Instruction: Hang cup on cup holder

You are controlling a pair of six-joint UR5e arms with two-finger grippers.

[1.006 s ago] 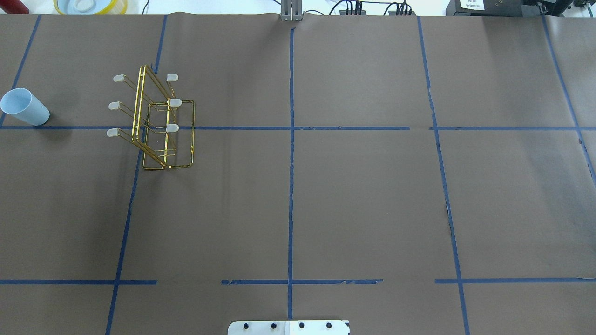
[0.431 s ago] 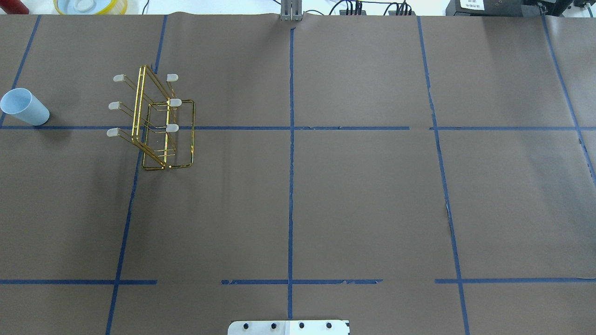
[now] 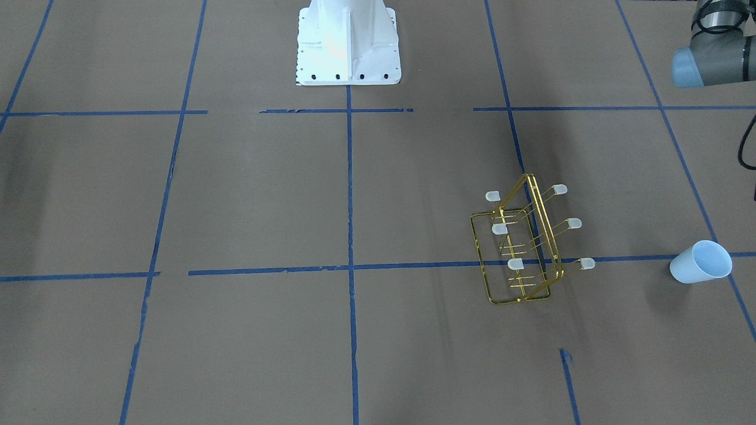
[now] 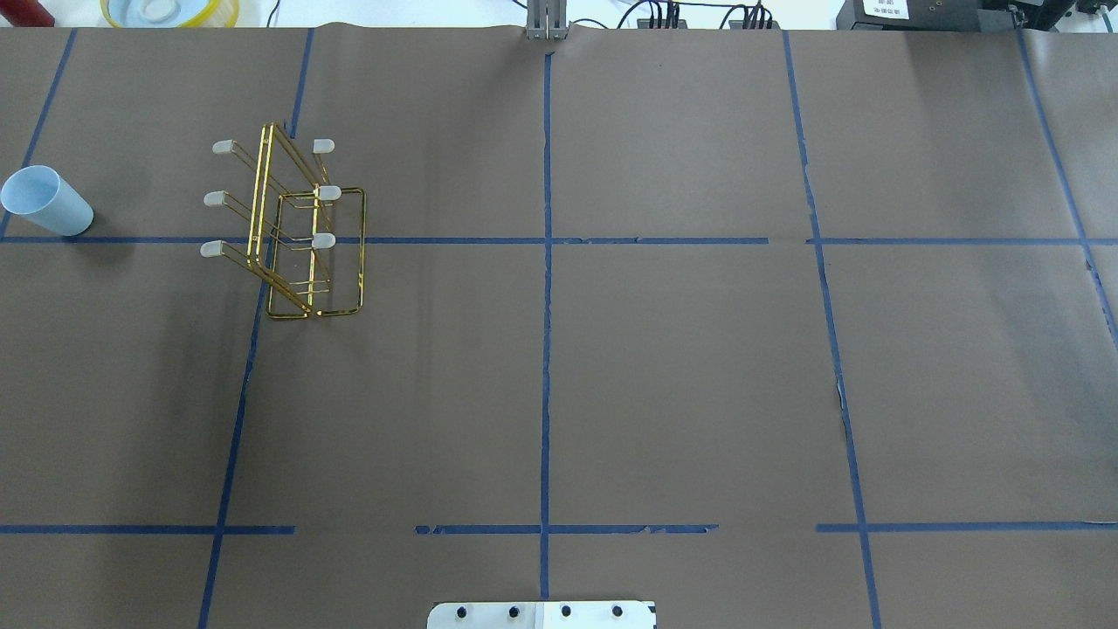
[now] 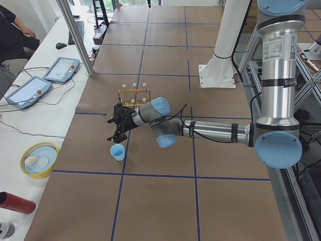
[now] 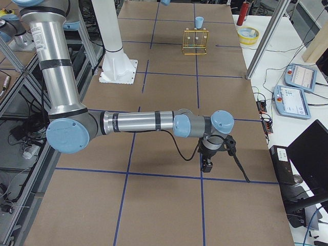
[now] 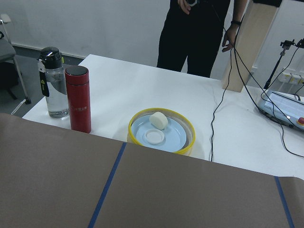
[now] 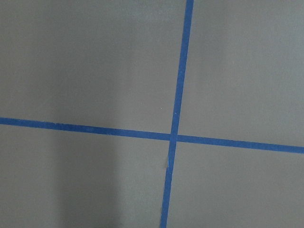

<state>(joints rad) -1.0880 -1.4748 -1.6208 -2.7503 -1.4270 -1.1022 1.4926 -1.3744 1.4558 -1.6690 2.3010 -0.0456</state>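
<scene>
We log the cup [image 4: 45,203] standing mouth up on the table [image 4: 699,393], not yet hung. In the overhead view it is at 9 o'clock of the cup holder [image 4: 316,238], well apart from it. The left gripper [image 5: 113,129] shows only in the left-end view, at 12 o'clock of the cup and clear of it. We cannot tell its opening, but it holds nothing. The right gripper [image 6: 207,165] hangs low at the opposite table end, also empty, and again we cannot tell its opening.
</scene>
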